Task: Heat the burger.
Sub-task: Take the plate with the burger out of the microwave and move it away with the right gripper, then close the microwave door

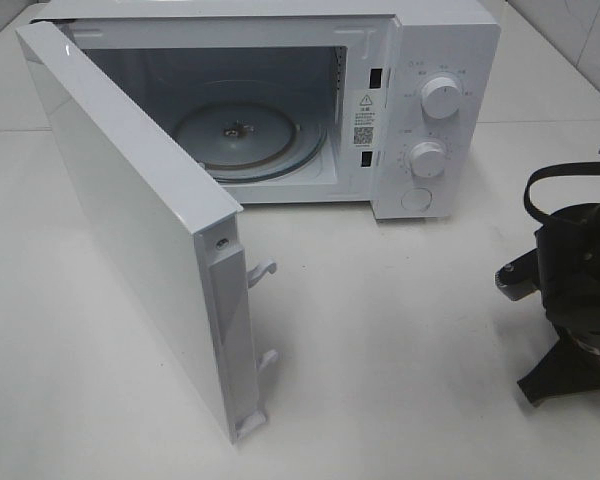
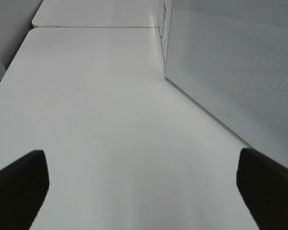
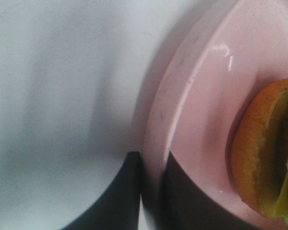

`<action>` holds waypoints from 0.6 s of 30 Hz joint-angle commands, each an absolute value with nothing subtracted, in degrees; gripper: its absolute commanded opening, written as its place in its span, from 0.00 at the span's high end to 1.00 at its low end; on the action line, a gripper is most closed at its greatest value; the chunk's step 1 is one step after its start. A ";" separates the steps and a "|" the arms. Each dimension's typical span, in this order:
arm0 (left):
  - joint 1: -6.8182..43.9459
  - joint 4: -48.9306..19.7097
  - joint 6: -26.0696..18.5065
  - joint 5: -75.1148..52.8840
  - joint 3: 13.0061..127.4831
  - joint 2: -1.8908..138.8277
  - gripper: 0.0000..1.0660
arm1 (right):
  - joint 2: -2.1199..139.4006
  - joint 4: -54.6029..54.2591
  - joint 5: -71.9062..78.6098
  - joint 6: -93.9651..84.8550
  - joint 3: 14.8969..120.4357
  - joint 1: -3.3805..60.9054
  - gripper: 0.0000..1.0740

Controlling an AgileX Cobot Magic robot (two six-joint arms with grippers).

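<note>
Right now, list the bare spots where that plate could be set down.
The glass turntable inside the open microwave is bare. So is the table between the door and the right arm.

Bright even overhead light, soft shadows; blurred close-up pink plate (image 3: 201,120) with glare.

A white microwave (image 1: 280,100) is seen standing on the white worktop (image 1: 400,350), with its door (image 1: 130,220) swung wide open toward the front. Inside the cavity a round glass turntable (image 1: 248,138) is seen lying flat. To the right of the cavity, two white dials (image 1: 440,98) are set one above the other, with a round button (image 1: 417,199) below them. A pink plate (image 3: 206,96) is seen held in the right gripper.
</note>
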State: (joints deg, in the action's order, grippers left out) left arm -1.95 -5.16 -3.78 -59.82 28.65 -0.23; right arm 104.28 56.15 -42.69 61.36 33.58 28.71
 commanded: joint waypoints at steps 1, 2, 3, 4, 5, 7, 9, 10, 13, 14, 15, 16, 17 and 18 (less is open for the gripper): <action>-2.01 -5.61 -3.61 -59.42 28.42 -1.55 0.06 | 105.77 58.38 -45.26 62.85 33.69 27.79 0.99; -2.01 -5.61 -3.61 -59.42 28.42 -1.55 0.06 | 106.40 58.33 -44.86 63.25 33.69 27.39 0.99; -2.01 -5.61 -3.61 -59.42 28.42 -1.55 0.06 | 106.40 58.33 -44.86 63.43 33.80 27.44 0.97; -2.01 -5.61 -3.61 -59.42 28.42 -1.55 0.06 | 106.40 58.33 -44.86 63.43 33.80 27.44 0.97; -2.01 -5.61 -3.61 -59.42 28.42 -1.55 0.06 | 106.40 58.33 -44.86 63.43 34.03 27.44 0.96; -2.01 -5.61 -3.61 -59.42 28.42 -1.55 0.06 | 106.40 57.75 -44.92 63.43 34.61 27.44 0.92; -2.01 -5.61 -3.61 -59.42 28.42 -1.55 0.06 | 106.40 56.67 -44.98 63.08 35.41 27.44 0.88; -2.01 -5.61 -3.61 -59.42 28.42 -1.55 0.06 | 106.40 56.04 -45.15 62.74 35.92 27.44 0.85; -2.01 -5.61 -3.61 -59.42 28.42 -1.55 0.06 | 105.94 53.92 -46.12 60.68 37.53 27.62 0.76; -2.01 -5.61 -3.61 -59.42 28.42 -1.55 0.06 | 105.94 53.92 -46.12 60.68 37.53 27.62 0.76; -2.01 -5.61 -3.61 -59.42 28.42 -1.55 0.06 | 105.25 52.88 -46.87 59.30 38.22 27.62 0.69; -2.01 -5.61 -3.61 -59.42 28.42 -1.55 0.06 | 104.05 52.08 -47.84 58.50 38.67 27.62 0.66; -2.01 -5.61 -3.61 -59.42 28.42 -1.55 0.06 | 104.05 52.08 -47.84 58.50 38.67 27.62 0.66; -2.01 -5.61 -3.61 -59.42 28.42 -1.55 0.06 | 103.25 51.57 -48.30 58.10 38.85 27.62 0.61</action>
State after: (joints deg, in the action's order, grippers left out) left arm -1.95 -5.16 -3.78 -59.82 28.65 -0.23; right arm 103.76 51.68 -46.98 58.73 38.73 27.73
